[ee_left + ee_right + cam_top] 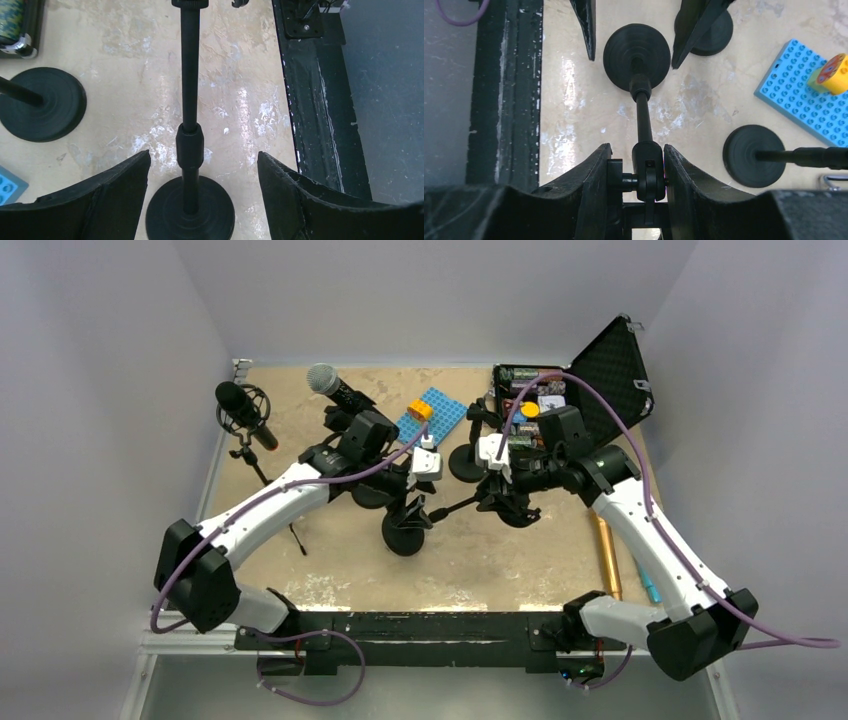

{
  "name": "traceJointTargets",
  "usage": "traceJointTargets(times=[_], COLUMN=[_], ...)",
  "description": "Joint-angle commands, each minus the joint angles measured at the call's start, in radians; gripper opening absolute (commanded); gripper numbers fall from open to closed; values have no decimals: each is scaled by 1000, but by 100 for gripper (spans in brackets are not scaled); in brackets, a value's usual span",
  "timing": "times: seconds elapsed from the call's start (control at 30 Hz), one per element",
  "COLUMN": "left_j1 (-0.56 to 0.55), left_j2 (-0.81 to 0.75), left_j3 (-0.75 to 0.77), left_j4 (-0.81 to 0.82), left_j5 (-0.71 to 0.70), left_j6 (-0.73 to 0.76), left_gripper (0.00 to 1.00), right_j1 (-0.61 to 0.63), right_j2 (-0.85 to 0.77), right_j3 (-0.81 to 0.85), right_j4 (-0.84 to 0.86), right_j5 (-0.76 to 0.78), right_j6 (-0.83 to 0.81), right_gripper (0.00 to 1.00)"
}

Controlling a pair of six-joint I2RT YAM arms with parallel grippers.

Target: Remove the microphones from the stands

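Microphone [325, 380] well behind left pincer [204, 155]

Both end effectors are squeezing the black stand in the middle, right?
Not quite. Only the right end effector squeezes the stand. The left end effector is open, its fingers either side of the stand without touching, as the left wrist view shows.

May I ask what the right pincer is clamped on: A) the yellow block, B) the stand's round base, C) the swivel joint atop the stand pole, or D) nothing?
C: in the right wrist view the right pincer squeezes the swivel joint from both sides, above the pole.
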Motion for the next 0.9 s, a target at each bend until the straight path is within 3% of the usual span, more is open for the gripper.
traceJointTargets(times=[0.0,0.1,0.33,0.57,0.63,0.7,0.8,0.87], left_j1=[-16,-35,-65,-70,-70,-70,-71,-81], left_j2=[54,133,206,194,182,163,107,79], left_j3=[6,52,37,38,35,19,-57,-115], left_j4=[35,-44,21,44,63,118,255,321], left_j5=[36,47,-35,-97,-125,-207,-372,-437], left_j6=[68,146,177,103,67,-7,-167,-215], left_gripper=[81,77,69,41,27,0,0,0], right_j1=[0,2,2,-1,-4,-24,-128,-223], right_j2=[-57,-89,-99,-100,-90,-65,41,79], right_j3=[-29,-93,-133,-165,-163,-137,-16,-23], right_j4=[146,253,261,302,330,352,273,271], right_j5=[-73,-22,-8,35,81,132,111,82], right_j6=[-75,-34,-42,49,180,386,760,1034], right_gripper=[0,0,0,0,0,0,0,0])
